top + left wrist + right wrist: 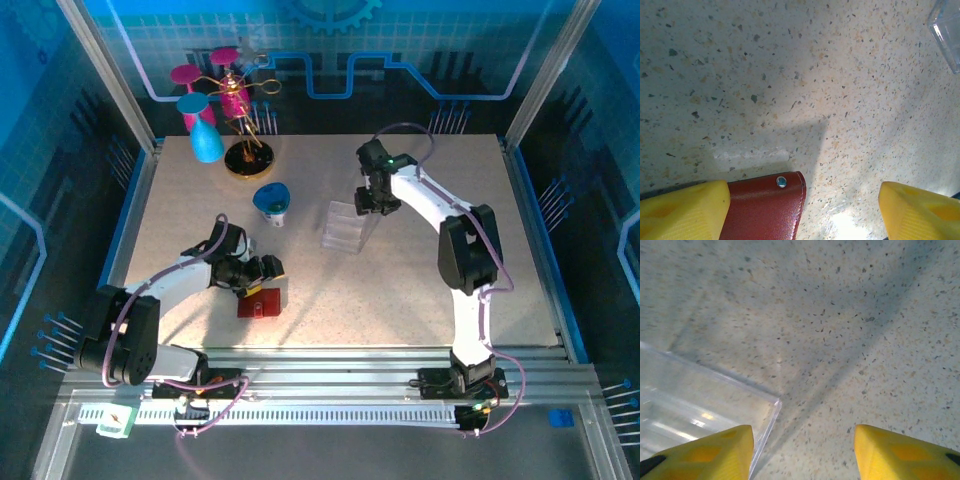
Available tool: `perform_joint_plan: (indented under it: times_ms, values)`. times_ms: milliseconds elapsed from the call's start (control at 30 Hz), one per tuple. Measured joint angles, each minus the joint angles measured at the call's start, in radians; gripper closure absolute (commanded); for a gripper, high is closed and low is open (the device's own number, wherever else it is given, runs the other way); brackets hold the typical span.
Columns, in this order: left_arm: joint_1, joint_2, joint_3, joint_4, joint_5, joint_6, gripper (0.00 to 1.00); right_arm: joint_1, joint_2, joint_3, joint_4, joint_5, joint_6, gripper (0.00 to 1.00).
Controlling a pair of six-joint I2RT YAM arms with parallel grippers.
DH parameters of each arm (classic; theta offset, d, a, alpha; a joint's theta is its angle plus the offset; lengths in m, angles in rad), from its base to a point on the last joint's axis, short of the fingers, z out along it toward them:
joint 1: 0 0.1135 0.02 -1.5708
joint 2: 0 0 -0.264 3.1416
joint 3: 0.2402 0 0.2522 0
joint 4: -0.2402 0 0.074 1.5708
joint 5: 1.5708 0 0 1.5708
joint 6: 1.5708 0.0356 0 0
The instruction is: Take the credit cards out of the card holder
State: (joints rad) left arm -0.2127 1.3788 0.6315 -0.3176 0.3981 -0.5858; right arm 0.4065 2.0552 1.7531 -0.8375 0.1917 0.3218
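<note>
The red card holder (259, 303) lies shut and flat on the speckled table near the front left. My left gripper (266, 277) hovers low right over its far edge. In the left wrist view the card holder (762, 210), with its small metal snap (782, 181), sits against the left yellow finger (682, 210), and the left gripper (802, 215) stands open around it without touching. The credit cards are hidden. My right gripper (369, 206) is open over bare table beside the clear plastic tray (345, 228). In the right wrist view, the right gripper (805, 455) holds nothing.
The clear tray's corner (771, 405) lies just by the right gripper's left finger, and its edge (947, 27) shows far ahead of the left gripper. At the back left stand a blue bowl (272, 200), an upturned blue cup (205, 140) and a gold stand with pink glasses (240, 120).
</note>
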Motion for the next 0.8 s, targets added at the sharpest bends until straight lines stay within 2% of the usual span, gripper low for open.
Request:
perform_joint_plan:
  times_ms: [133,233,467,800]
  values:
    - [0.000,0.000,0.000,0.000,0.000,0.000,0.20,0.000,-0.068,-0.016,0.007,-0.072,0.015,0.47]
    - [0.000,0.000,0.000,0.000,0.000,0.000,0.20,0.014,-0.105,-0.056,0.018,-0.119,0.039,0.41]
    - [0.000,0.000,0.000,0.000,0.000,0.000,0.20,0.100,-0.110,-0.143,0.015,-0.114,0.079,0.39]
    - [0.000,0.010,0.001,0.002,0.000,0.008,0.20,0.103,-0.109,-0.228,0.016,-0.060,0.089,0.38]
